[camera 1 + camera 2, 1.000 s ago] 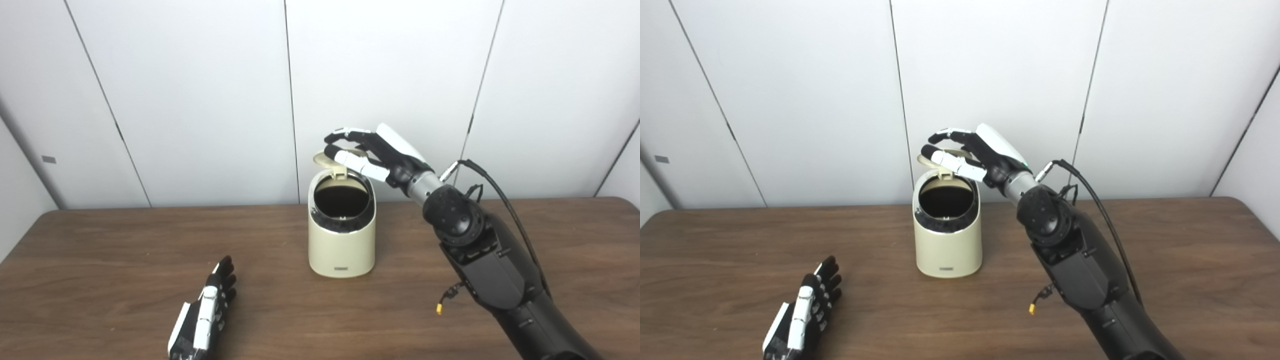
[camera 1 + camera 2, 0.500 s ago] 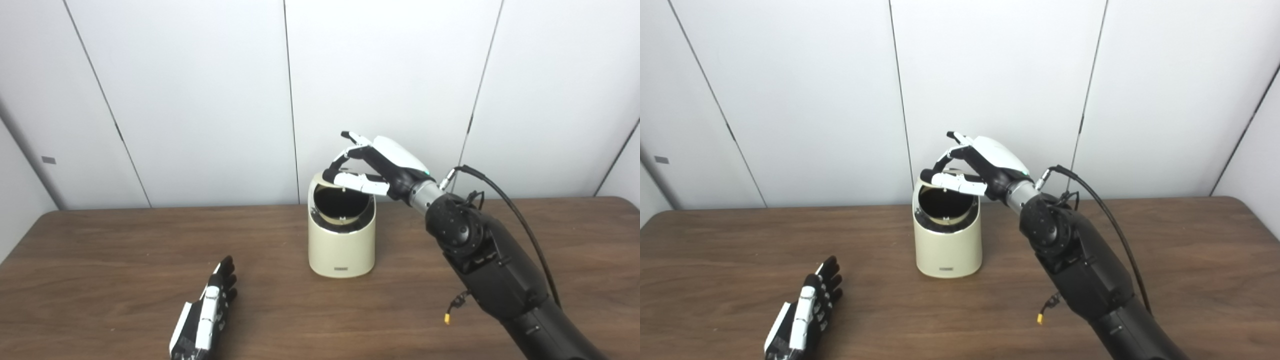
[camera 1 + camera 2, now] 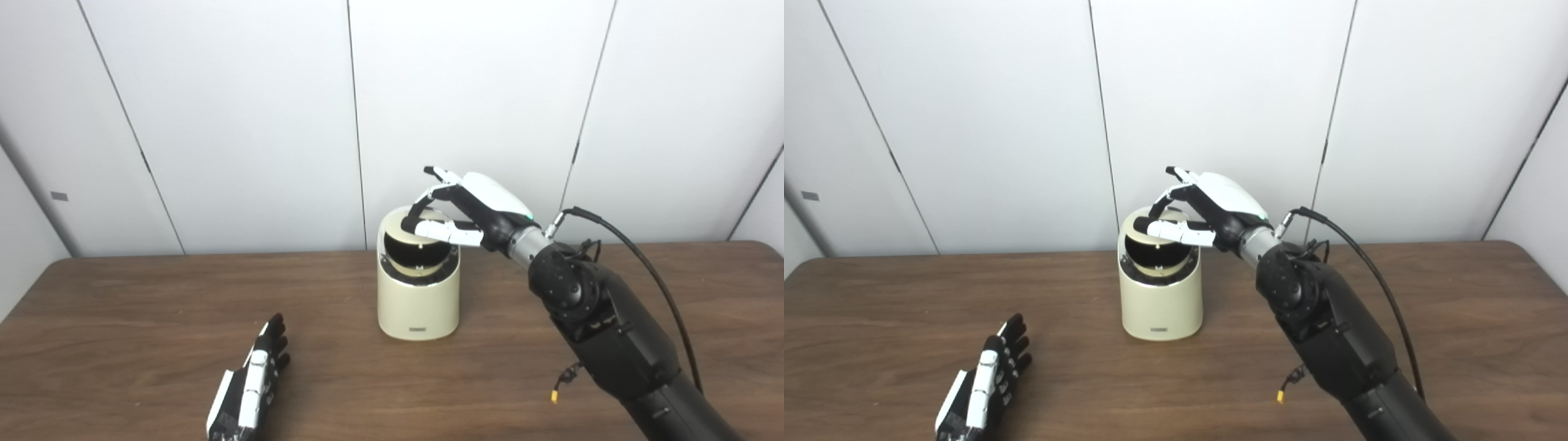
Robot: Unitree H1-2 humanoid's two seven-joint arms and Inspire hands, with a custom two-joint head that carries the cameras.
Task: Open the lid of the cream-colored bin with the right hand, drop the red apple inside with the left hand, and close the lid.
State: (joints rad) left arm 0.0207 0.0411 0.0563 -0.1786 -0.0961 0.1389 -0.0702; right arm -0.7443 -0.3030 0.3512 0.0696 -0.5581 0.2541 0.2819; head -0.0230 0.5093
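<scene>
Left eye view: the cream-colored bin (image 3: 418, 297) stands upright at frame center on the table (image 3: 122, 318), its opening tilted toward the camera. The lid (image 3: 411, 224), raised a second ago, is now half lowered under the right hand (image 3: 468, 208), fingers curled loosely on it.

Right eye view: the left hand (image 3: 986, 383) hovers open, fingers together, lower left, unchanged.

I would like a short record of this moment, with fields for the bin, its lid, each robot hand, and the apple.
bin: cream-colored bin, upright on the wooden table
lid: lid partly lowered, dark opening shows beneath
right robot hand: right robot hand over the bin top, fingers on the lid
left robot hand: left robot hand open above the table, holding nothing
apple: not visible in either view
</scene>
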